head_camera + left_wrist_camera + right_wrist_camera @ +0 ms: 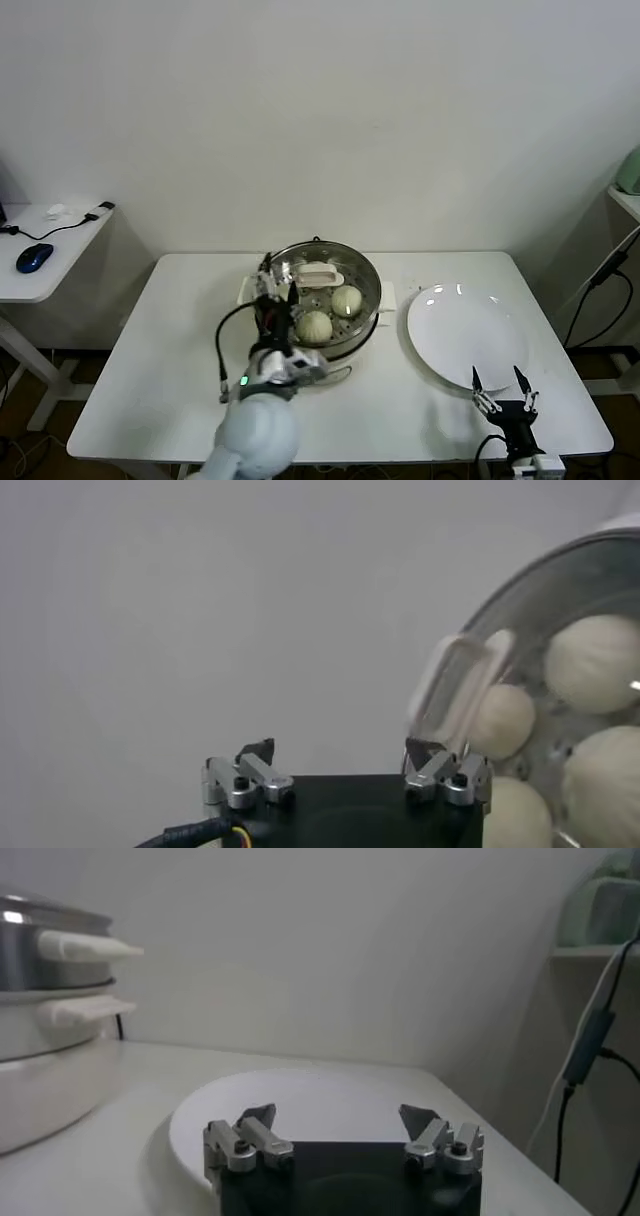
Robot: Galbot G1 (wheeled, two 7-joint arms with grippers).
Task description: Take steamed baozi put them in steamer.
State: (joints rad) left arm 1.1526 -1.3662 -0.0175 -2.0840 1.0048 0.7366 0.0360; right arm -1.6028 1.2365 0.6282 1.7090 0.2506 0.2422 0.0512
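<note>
The steamer (366, 272) holds seemingly four steamed baozi (314, 326).

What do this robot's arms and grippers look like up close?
The left gripper and right gripper each have a black body with silver metal finger mounts and dark pointed tips. The left arm is pale grey and rounded, with a black cable looping beside it and a small green light.
</note>
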